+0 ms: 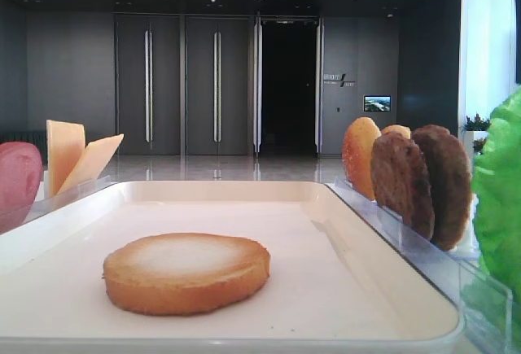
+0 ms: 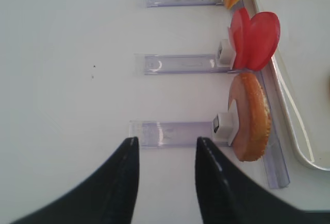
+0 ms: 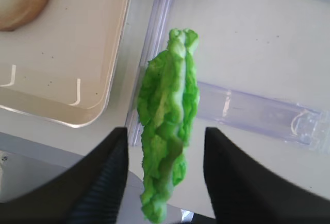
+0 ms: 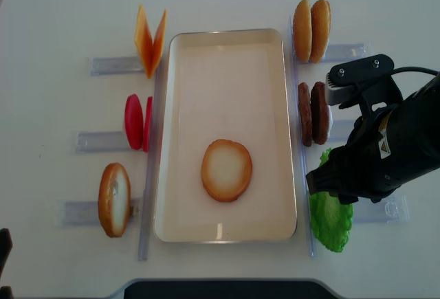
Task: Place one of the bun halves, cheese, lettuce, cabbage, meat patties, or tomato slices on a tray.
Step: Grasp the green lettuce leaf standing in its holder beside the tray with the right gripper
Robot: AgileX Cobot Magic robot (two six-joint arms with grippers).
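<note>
From the high exterior view, one bun half point(image 1: 186, 273) lies flat on the cream tray point(image 1: 383, 232), with cheese point(image 1: 77, 155) standing at left and meat patties point(image 1: 423, 183) upright at right.

The right wrist view shows the right gripper point(image 3: 164, 177) with jaws apart either side of the upright lettuce point(image 3: 167, 126), beside the tray's corner; contact cannot be told.

In the left wrist view, the left gripper point(image 2: 166, 172) hangs with jaws apart over bare table, near tomato slices point(image 2: 253, 38).

Overhead, the lettuce sits just right of the tray.
</note>
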